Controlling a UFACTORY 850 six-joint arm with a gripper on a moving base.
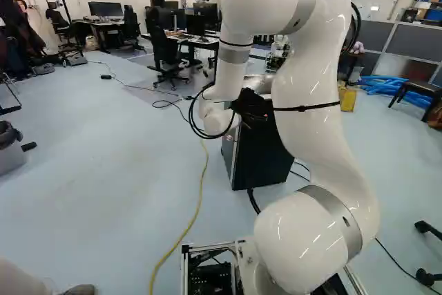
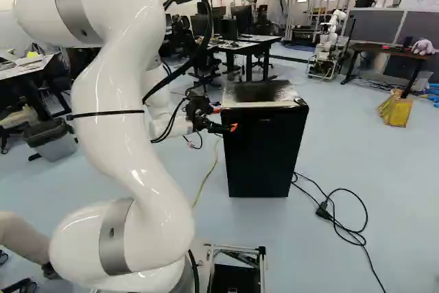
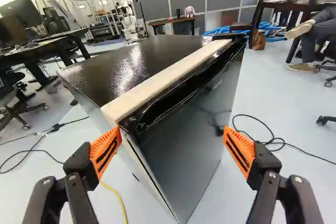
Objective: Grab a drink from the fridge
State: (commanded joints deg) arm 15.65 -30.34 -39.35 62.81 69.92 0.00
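Note:
In the right base view my gripper (image 2: 223, 128) is beside the upper part of a small black fridge (image 2: 264, 159), at its left side there. The arm partly covers the fridge (image 1: 261, 153) in the left base view. In the wrist view the gripper (image 3: 168, 148) stands wide open, with orange pads (image 3: 105, 152) and nothing held between them. Ahead of it is the fridge's door face (image 3: 184, 145), shut, with a pale strip (image 3: 163, 85) along the top edge. The fridge's inside is hidden, and no drink shows.
A black cable (image 2: 350, 231) loops over the floor beside the fridge, and a yellow cable (image 1: 200, 195) runs along the other side. Farther off are desks (image 2: 240, 46), a yellow bag (image 2: 396, 110), another robot (image 2: 326, 49) and a grey bin (image 2: 53, 143).

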